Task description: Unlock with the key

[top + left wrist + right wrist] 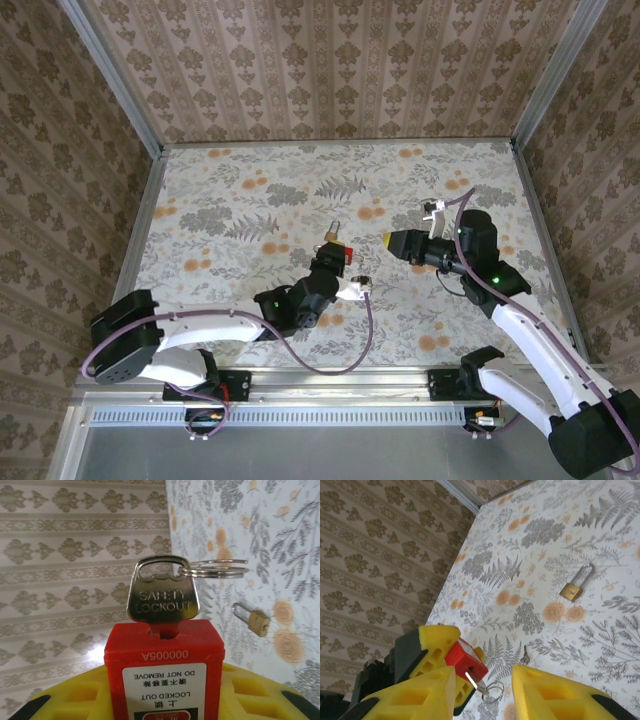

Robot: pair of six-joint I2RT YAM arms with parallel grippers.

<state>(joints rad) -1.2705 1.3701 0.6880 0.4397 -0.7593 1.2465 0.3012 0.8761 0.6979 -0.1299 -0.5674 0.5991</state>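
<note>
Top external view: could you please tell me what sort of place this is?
Likely an enclosed robot test cell: patterned walls, a floral-covered table framed in aluminium, and a left arm and right arm bolted at its near edge.

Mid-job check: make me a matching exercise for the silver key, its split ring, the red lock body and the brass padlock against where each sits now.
Things: 1 silver key; 2 split ring; 3 red lock body; 4 brass padlock.
Places: A lying on the table; B clamped in the left gripper; C seated in the red body's slot; D threaded through the key's head.
Pairs: 1-C; 2-D; 3-B; 4-A.
</note>
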